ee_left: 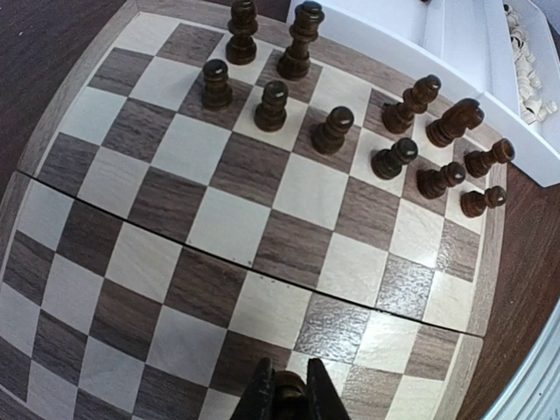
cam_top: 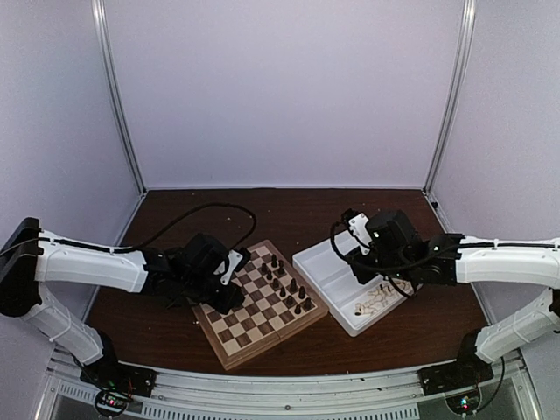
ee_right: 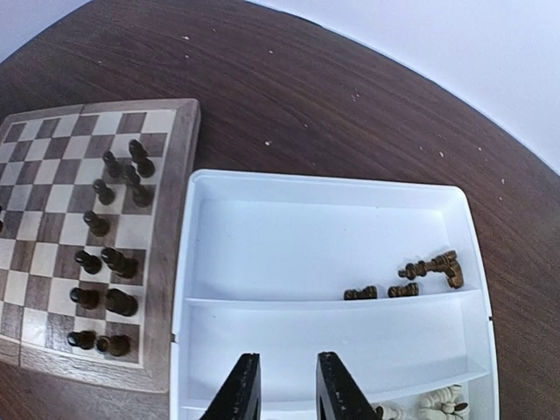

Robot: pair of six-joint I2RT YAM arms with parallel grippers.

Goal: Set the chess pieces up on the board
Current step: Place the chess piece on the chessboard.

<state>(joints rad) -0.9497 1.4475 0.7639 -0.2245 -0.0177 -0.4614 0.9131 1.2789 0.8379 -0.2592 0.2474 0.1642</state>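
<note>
A white plastic tray (ee_right: 328,232) with three long compartments, split by low ridges, lies on a dark brown wooden table (cam_top: 289,206). A black cable (cam_top: 197,210) loops across the tabletop. Pale walls (cam_top: 280,87) and two metal posts (cam_top: 116,96) close off the back.

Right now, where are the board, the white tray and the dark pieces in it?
board (ee_right: 48,188): right wrist view, a bare square.
white tray (ee_right: 306,236): right wrist view, bare floor.
dark pieces (ee_right: 433,265): right wrist view, biggest piece.

Light is soft, even and bright for you; shadows are faint. Ahead of your left pincer (ee_left: 289,381) the board (ee_left: 262,219) shows sheen and bows at frame edges. Overhead view slightly soft.
</note>
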